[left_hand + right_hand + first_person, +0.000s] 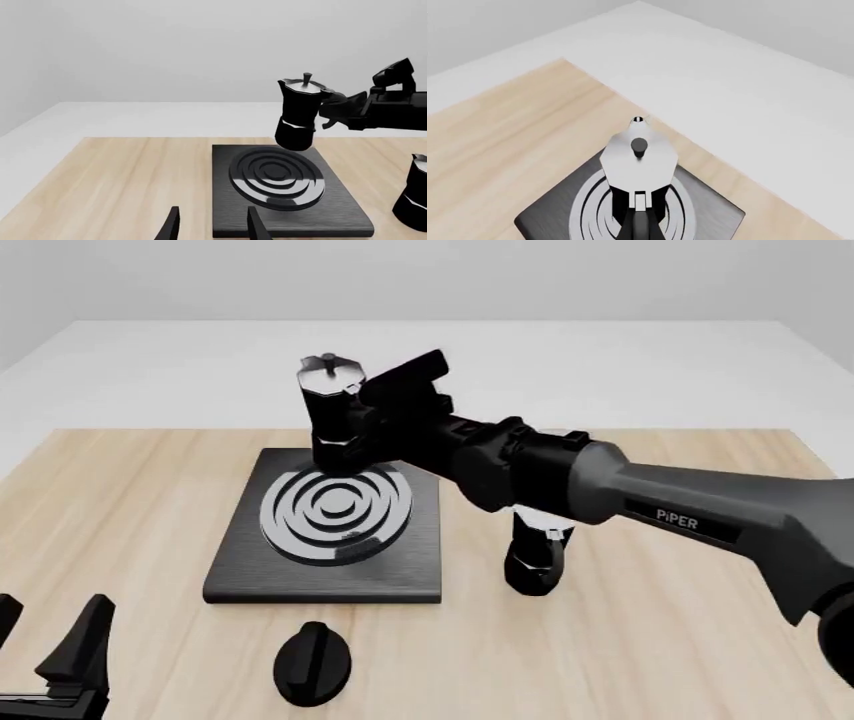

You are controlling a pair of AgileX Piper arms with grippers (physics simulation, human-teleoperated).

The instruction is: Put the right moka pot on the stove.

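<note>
The right gripper (pixel 330 111) is clamped on the handle of the right moka pot (pixel 298 114), held mid-frame above the stove (pixel 287 192); grasp and carry look done, lowering and release remain. The left gripper (pixel 54 645), lower left in the front view, is spread and empty; the other pot (pixel 538 552) stands on the table (pixel 134 500).

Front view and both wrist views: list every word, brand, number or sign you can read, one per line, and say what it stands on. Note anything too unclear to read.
"PiPER": white lettering on the grey forearm of the right arm, seen in the front view.
No readable text shows on the right moka pot, the other moka pot, the stove, the knob or the table.
Neither wrist view shows any writing.
</note>
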